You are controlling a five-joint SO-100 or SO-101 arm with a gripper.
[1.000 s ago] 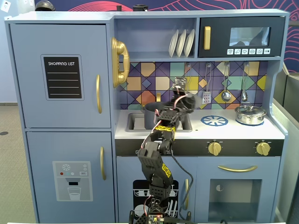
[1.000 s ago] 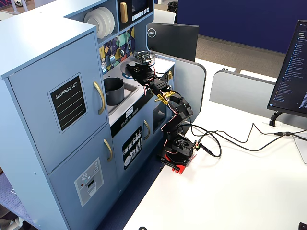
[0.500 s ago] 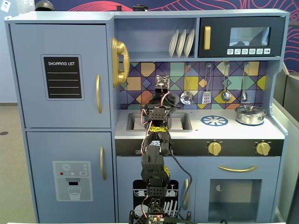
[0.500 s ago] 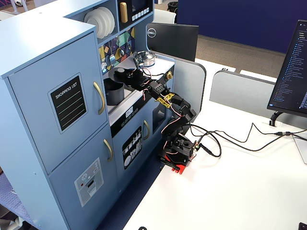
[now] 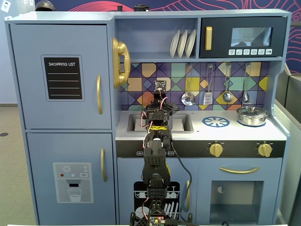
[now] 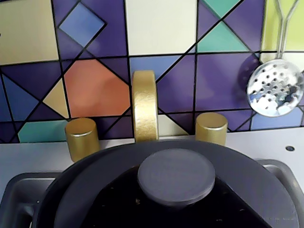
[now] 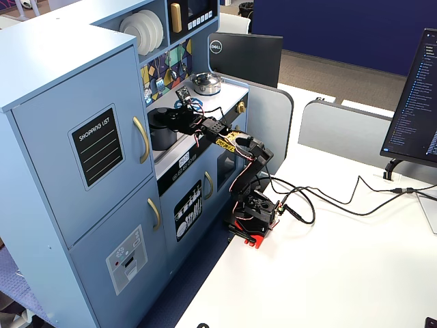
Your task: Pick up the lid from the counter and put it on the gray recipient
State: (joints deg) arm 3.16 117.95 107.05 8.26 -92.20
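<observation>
Clenched or released, the claw (image 7: 171, 117) does not show its state: its fingertips are hidden in all three views, so I cannot tell whether it grips anything. It reaches over the sink (image 5: 184, 123) at the left end of the worktop (image 5: 235, 133). In the wrist view the lid (image 6: 114, 180), knob (image 6: 176, 176) upward, lies over the gray recipient (image 6: 45, 209), which sits in the sink basin; whether the lid rests fully on the rim is unclear. Behind it, along the worktop's back edge, stands a gold faucet (image 6: 144, 105) between two gold taps. A shiny silver pot (image 5: 252, 116) sits near the worktop's right back corner.
</observation>
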